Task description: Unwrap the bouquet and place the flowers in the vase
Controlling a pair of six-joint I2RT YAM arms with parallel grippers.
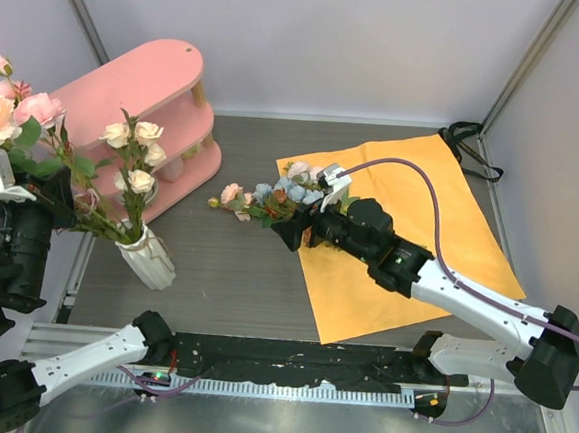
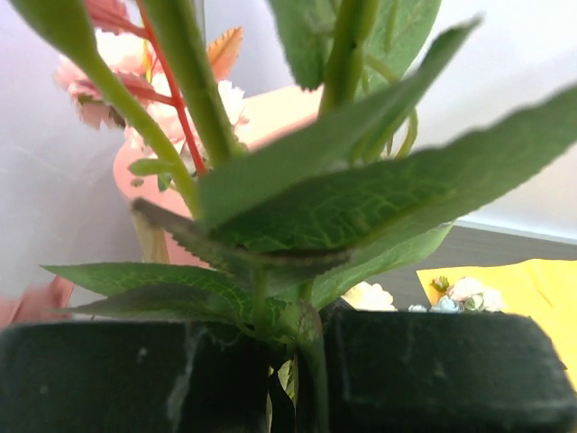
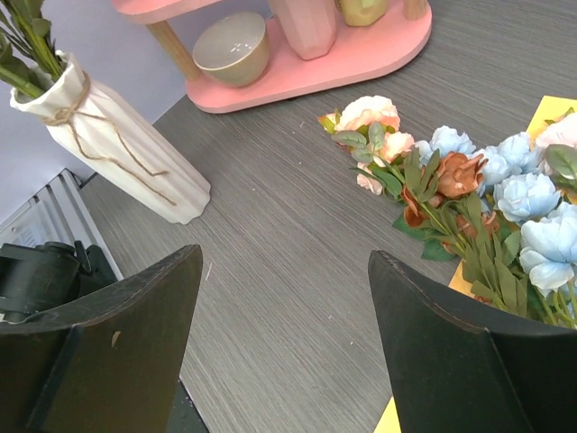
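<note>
Left claw (image 2: 299, 372) is pinched tight on a green stem (image 2: 308, 332), its two black pads meeting around it at the bottom of its own camera's picture. Blurred leaves fill much of the view above the pads. Only the overhead view shows what the stem carries: peach and pink blooms (image 1: 12, 114) above the left claw (image 1: 58, 198). Below and to the side of it stands the vase (image 1: 151, 256), with cream roses (image 1: 134, 154) standing in it. Leaves cover the vase mouth, so I cannot tell whether the held stem's foot reaches it.

Right claw (image 3: 284, 343) stands wide apart and holds nothing, its fingers (image 3: 108, 343) bare over the grey table (image 3: 288, 207). Its camera shows the loose flowers (image 3: 487, 198) lying just ahead and to its right, with pale blue, rust and peach heads cut off at the picture's edge. Ahead to its left the vase shows a twine tie that the overhead view shows only faintly. Beyond is a pink shelf (image 3: 343, 54) holding a bowl (image 3: 232, 47). From above, the right claw (image 1: 291, 233) sits just beside those flowers, and the arm covers where their stems run. The orange sheet (image 1: 417, 257) lies spread flat beneath and behind it, with the black ribbon (image 1: 466, 140) at the sheet's far corner.
</note>
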